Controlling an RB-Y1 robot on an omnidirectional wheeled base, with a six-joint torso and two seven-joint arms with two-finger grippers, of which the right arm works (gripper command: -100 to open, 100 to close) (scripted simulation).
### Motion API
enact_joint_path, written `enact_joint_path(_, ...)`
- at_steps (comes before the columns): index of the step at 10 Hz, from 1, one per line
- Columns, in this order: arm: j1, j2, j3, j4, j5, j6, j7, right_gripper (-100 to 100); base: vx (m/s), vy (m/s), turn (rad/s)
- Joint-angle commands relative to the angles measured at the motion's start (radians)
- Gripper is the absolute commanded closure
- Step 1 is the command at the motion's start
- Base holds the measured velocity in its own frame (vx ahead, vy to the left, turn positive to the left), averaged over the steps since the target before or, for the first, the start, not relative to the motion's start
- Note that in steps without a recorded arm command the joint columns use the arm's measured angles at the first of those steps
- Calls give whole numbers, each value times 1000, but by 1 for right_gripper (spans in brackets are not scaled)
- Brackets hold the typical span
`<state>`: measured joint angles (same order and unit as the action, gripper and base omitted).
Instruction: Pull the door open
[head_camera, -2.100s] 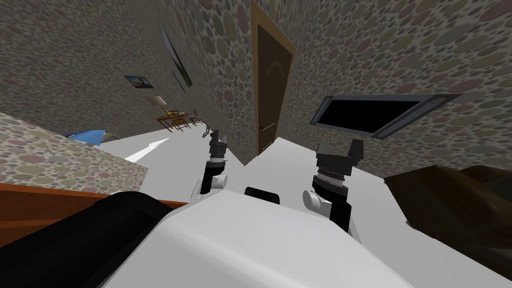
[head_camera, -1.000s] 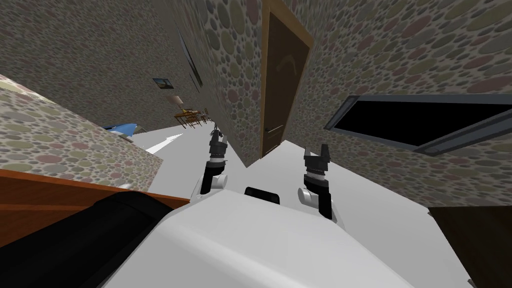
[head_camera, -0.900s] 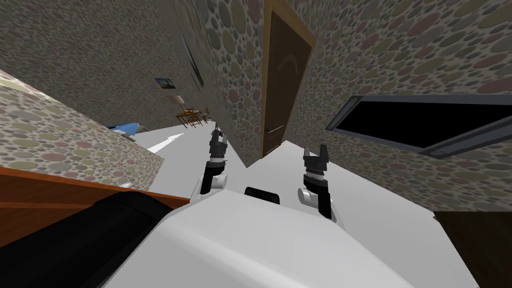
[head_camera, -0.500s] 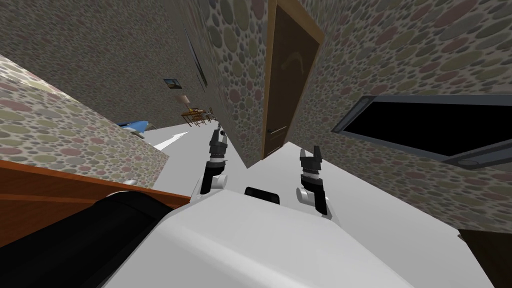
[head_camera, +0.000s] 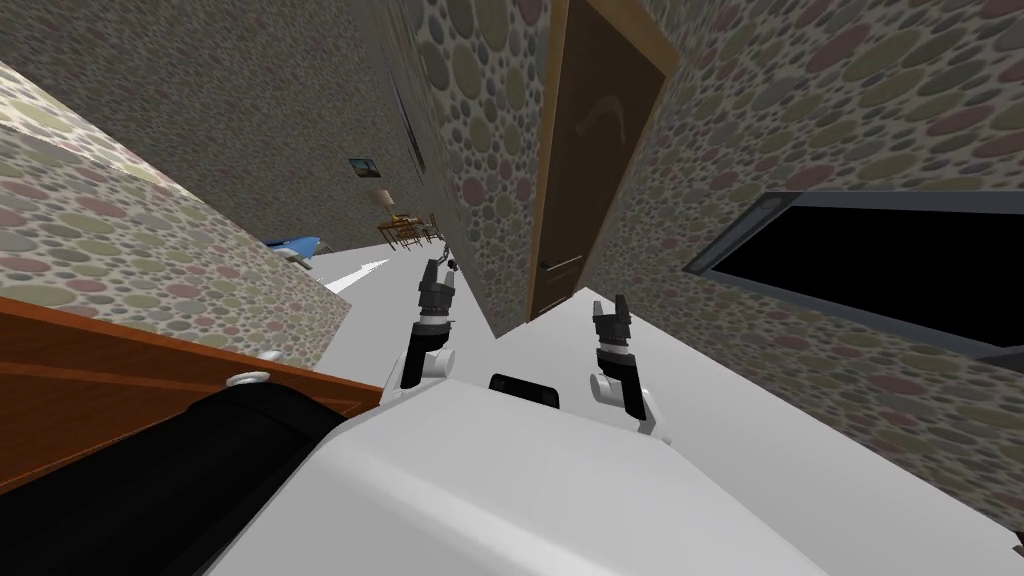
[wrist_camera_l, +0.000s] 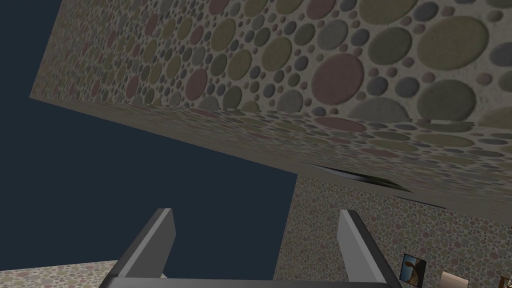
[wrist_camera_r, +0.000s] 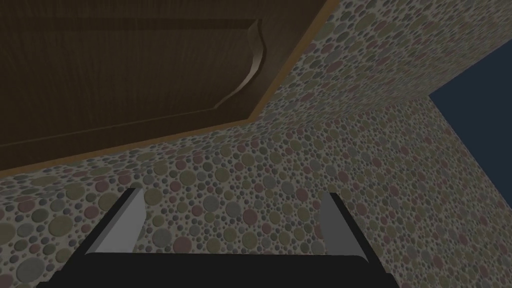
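Dark brown panelled door (head_camera: 595, 150): shut.
Jaws: right gripper (head_camera: 611, 305), left gripper (head_camera: 437, 268) both wide.
Next: centre right gripper before door's thin handle (head_camera: 560, 262).

Door (head_camera: 590, 170) ahead, set in the wall just right of a wall corner (head_camera: 478, 220). Window (head_camera: 880, 270) in the wall right of the door. Right pincer (head_camera: 610, 305) before the door, well apart from it. Left pincer (head_camera: 440, 265) left of the corner, by the hallway. Table and chairs (head_camera: 405, 232) at the hallway's far end, picture (head_camera: 367, 167) on the wall above them.
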<state>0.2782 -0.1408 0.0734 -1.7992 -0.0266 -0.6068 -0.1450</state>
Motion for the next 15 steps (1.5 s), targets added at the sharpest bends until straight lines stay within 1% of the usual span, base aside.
enact_joint_path(1,-13,-15,4,45,-2,-14,-10,-100,84,-62,140)
enact_joint_path(15,-164,-126,49,445,-8,-102,-81,-100,84,-59,144)
